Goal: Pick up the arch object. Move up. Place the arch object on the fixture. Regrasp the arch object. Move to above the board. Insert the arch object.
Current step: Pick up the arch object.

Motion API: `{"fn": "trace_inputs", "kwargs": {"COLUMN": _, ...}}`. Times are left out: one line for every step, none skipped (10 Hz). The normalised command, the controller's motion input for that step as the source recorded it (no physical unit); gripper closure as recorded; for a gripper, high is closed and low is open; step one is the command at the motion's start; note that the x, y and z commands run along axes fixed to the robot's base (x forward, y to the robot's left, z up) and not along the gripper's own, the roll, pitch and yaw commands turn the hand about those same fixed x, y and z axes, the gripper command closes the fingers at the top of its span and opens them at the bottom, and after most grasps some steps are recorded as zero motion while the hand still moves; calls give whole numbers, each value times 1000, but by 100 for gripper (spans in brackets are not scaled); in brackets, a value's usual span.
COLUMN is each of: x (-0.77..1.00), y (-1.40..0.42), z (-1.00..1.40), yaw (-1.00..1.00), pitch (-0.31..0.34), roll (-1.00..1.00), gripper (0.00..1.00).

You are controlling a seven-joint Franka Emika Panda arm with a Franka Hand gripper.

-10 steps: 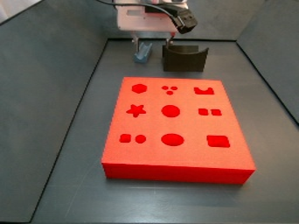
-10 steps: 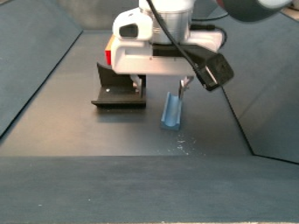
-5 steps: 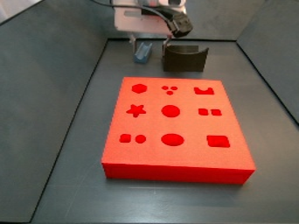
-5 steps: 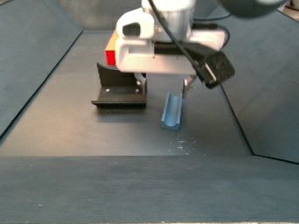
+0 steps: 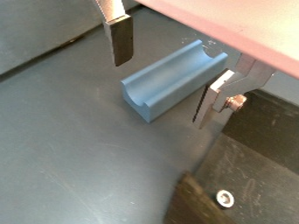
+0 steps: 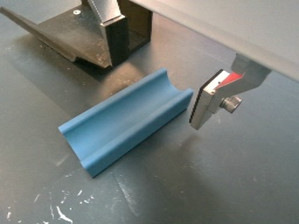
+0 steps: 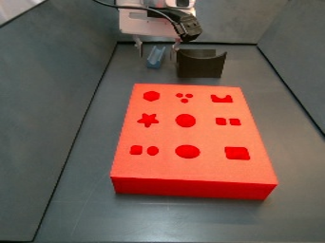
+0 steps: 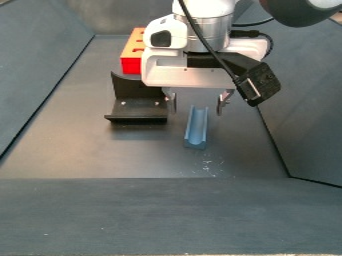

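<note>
Gripper (image 6: 158, 70) hangs over arch object (image 6: 126, 119), fingers apart, one plate each side, neither touching it. Arch object lies on floor at centre of both wrist views, notch up, just beside fixture (image 8: 136, 105); board (image 7: 191, 139) fills centre of a side view. Risk: fingers straddle near one end, so closing off-centre could twist or tip the piece.

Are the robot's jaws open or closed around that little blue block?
Open. The gripper straddles the blue block lying on the floor, with a gap on each side.
</note>
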Motion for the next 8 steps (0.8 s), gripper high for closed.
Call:
{"fn": "trace_inputs", "kwargs": {"x": -114, "y": -131, "z": -94, "yaw": -57, "pitch": 0, "roll": 70, "gripper": 0}}
{"fn": "trace_inputs", "kwargs": {"x": 0, "y": -29, "z": -146, "yaw": -71, "pitch": 0, "roll": 14, "gripper": 0}}
{"fn": "trace_inputs", "kwargs": {"x": -26, "y": 0, "z": -257, "yaw": -69, "pitch": 0, "roll": 0, "gripper": 0}}
{"fn": "trace_inputs", "kwargs": {"x": -49, "y": 0, "z": -194, "yaw": -23, "pitch": -1, "roll": 0, "gripper": 0}}
{"fn": "trace_inputs", "kwargs": {"x": -143, "y": 66, "z": -14, "yaw": 0, "pitch": 0, "roll": -30, "gripper": 0}}
{"fn": "trace_inputs", "kwargs": {"x": -240, "y": 97, "z": -29, "yaw": 0, "pitch": 0, "roll": -20, "gripper": 0}}
{"fn": "trace_inputs", "kwargs": {"x": 0, "y": 0, "z": 0, "yaw": 0, "pitch": 0, "roll": 0, "gripper": 100}}
{"fn": "trace_inputs", "kwargs": {"x": 0, "y": 0, "z": 0, "yaw": 0, "pitch": 0, "roll": 0, "gripper": 100}}
